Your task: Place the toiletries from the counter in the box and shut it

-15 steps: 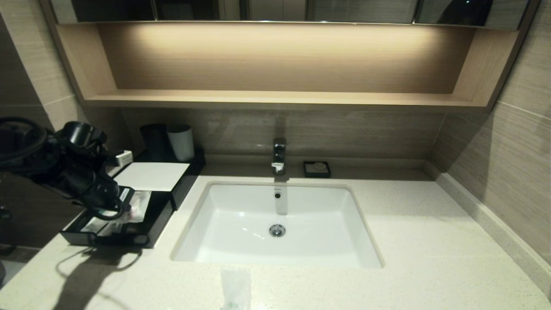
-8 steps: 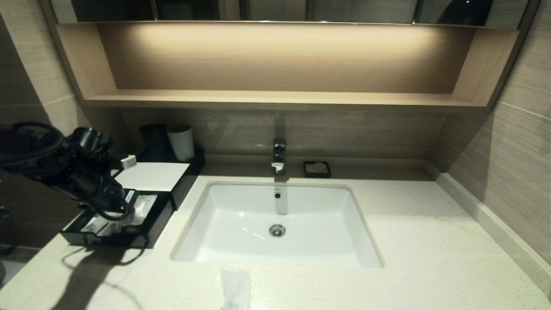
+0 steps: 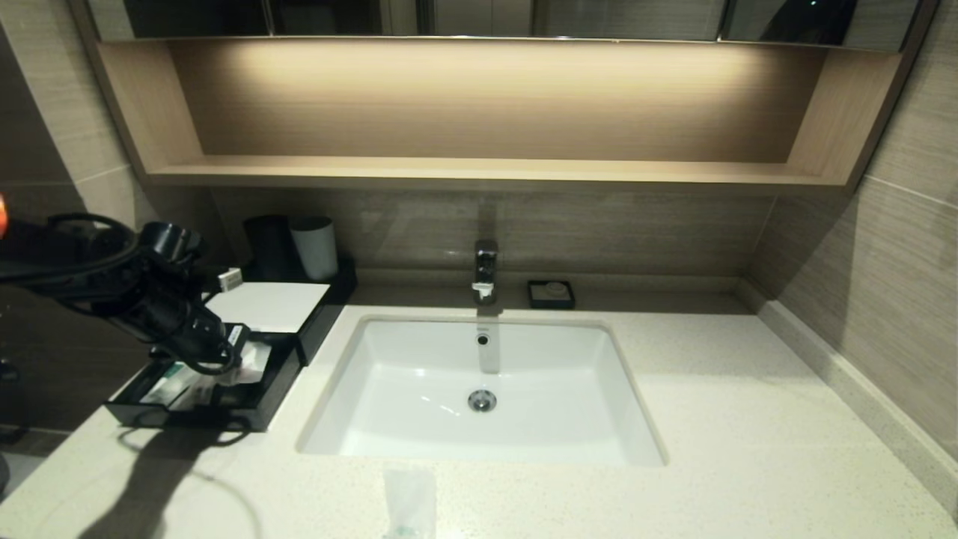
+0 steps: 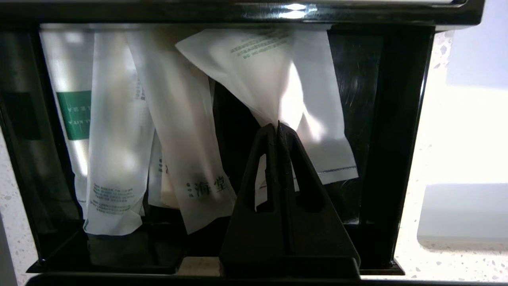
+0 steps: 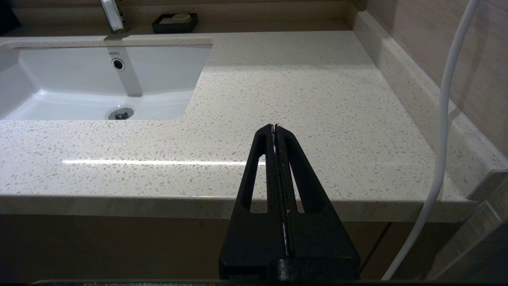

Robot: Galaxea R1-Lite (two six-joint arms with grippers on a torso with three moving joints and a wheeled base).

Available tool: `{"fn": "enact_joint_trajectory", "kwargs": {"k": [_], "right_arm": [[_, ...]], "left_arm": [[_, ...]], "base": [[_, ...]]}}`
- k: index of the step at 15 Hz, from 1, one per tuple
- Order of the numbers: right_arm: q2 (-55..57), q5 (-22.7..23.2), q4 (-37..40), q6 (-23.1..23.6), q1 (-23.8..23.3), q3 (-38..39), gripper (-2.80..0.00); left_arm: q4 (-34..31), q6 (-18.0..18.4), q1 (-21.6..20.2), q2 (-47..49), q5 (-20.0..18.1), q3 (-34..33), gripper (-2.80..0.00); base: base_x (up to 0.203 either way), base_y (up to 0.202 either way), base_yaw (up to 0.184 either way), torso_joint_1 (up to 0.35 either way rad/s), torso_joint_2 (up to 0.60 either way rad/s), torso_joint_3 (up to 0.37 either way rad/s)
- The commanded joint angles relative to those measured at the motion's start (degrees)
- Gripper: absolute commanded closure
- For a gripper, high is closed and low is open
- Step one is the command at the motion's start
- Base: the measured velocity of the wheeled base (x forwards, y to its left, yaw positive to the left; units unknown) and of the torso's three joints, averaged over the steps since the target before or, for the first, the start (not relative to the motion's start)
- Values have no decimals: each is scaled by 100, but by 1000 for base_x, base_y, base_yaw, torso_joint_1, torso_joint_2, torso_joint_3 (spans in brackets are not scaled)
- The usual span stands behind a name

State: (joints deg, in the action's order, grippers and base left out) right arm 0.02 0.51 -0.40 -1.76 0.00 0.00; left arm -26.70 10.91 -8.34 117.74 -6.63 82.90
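The black box (image 3: 323, 318) with a white top panel sits on the counter (image 3: 748, 419) at the left, its drawer (image 3: 187, 415) pulled open. My left gripper (image 3: 224, 359) is over the drawer, shut on a translucent sachet (image 4: 278, 79) that hangs into it. In the left wrist view the gripper (image 4: 276, 126) pinches the sachet's middle. The white stick pack with a green band (image 4: 73, 115) and two more sachets (image 4: 186, 139) lie in the drawer. Another clear sachet (image 3: 409, 500) lies on the counter in front of the sink. My right gripper (image 5: 276, 128) is shut and empty off the counter's front right edge.
The white sink basin (image 3: 479, 419) fills the counter's middle, with the faucet (image 3: 485, 271) and a small black soap dish (image 3: 551, 294) behind it. A grey cup (image 3: 314, 247) and a dark cup (image 3: 268, 245) stand behind the box. A wooden shelf (image 3: 479, 172) hangs above. A white cable (image 5: 444, 119) runs past the right gripper.
My left arm has moved a little to the right and forward over the drawer with the sachet. The green band of the stick pack now shows beside it.
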Motion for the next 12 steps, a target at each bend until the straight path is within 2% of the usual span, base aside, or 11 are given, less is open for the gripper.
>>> {"fn": "enact_joint_trajectory", "kwargs": {"k": [1,12], "right_arm": [[6,1,-4,0,0,0,0],[6,1,5,0,0,0,0]], "left_arm": [[-54,8,-1,107,-14,49,0],[-72,-72,16,607,-19,775,0]], "base": [[0,0,0,0,0,0],[0,0,0,0,0,0]]}}
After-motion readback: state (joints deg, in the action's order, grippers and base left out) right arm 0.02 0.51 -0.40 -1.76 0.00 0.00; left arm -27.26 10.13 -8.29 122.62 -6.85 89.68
